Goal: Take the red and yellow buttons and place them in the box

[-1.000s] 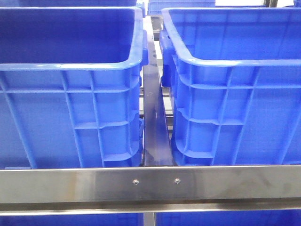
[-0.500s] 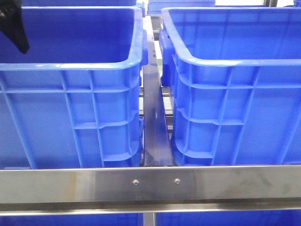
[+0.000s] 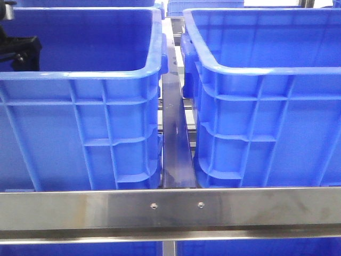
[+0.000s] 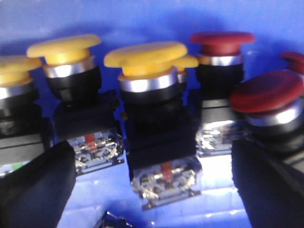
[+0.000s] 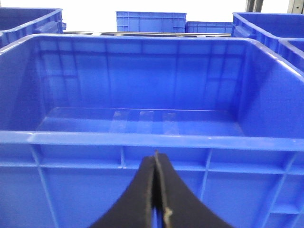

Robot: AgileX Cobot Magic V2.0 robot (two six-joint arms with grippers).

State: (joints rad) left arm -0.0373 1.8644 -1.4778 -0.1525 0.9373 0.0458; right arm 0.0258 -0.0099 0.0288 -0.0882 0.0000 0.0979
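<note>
Nearest in the front view: steel crossbar [image 3: 170, 208] across the frame, two bright blue crates standing behind it, left crate [image 3: 80, 133] and right crate [image 3: 266, 122], apart, with a dark metal strip [image 3: 174, 144] running between them. No tabletop visible.

Left arm [image 3: 18, 48] only partly seen as a dark piece at the far left edge, dipping below the rim of the left crate. Probably there because the stock sits in that crate.

Left wrist view fills in what the front view hides: left gripper [image 4: 152, 190] with fingers [image 4: 35, 190] spread wide, either side of a centre yellow button [image 4: 145, 54], not touching it. Mushroom cap, chrome collar, black body, contact block below. More yellow buttons [image 4: 64, 47] to one side, red buttons [image 4: 266, 92] to the other, all upright and packed close on the blue crate floor. Looks like a lined-up approach for a pinch on the centre yellow one; close neighbours likely to get nudged.

Right wrist view: right gripper [image 5: 156, 190] with fingers pressed together, holding nothing, parked just outside a crate's near wall [image 5: 142, 142]. No buttons seen inside that crate in this view. Probably the right crate and likely the drop box, though not certain. More blue crates [image 5: 151, 21] farther back.

Front view shows crate layout but no buttons at all; wrist views show contents and finger state but not which crate is which.

Judged progress: first pick not yet made.
</note>
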